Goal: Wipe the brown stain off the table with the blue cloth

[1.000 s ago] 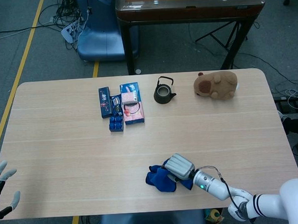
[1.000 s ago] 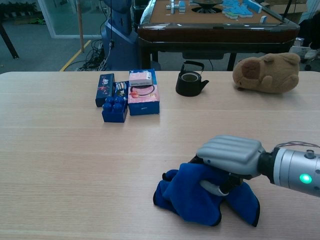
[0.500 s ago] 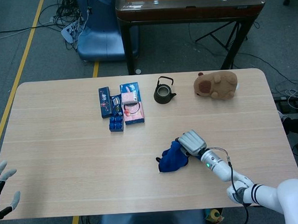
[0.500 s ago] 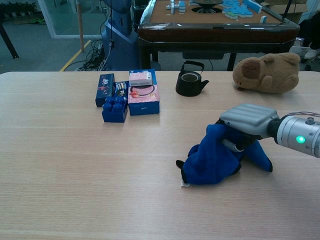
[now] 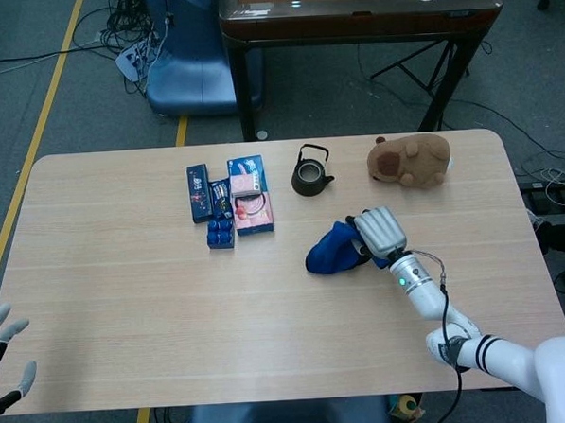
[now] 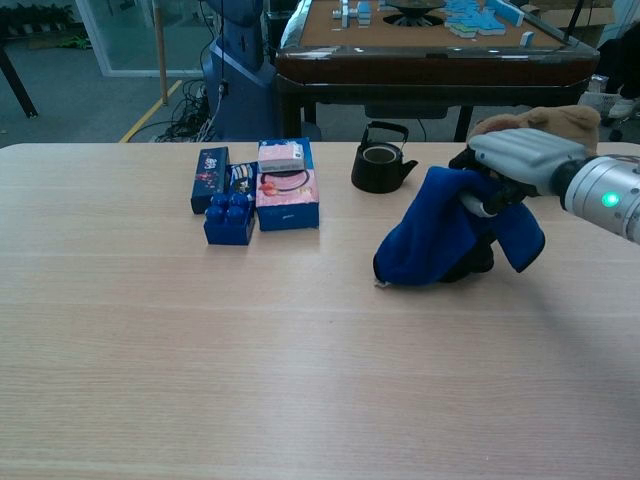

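My right hand [image 5: 380, 231] [image 6: 522, 160] grips the blue cloth [image 5: 333, 250] [image 6: 445, 231] near the middle right of the table. The cloth hangs from the fingers and its lower edge trails on the wooden top, just in front of the black teapot [image 5: 310, 171] [image 6: 381, 160]. No brown stain shows on the table in either view. My left hand [image 5: 4, 363] sits off the table's near left corner with its fingers spread and nothing in it; the chest view does not show it.
A cluster of blue and pink boxes [image 5: 230, 200] [image 6: 255, 190] lies at the back left of centre. A brown plush animal [image 5: 410, 160] [image 6: 535, 130] rests at the back right, partly behind my right hand in the chest view. A dark table [image 5: 357, 13] stands beyond.
My right hand has carried the cloth from the near edge away and to the right, toward the teapot and plush. The left hand has barely moved.
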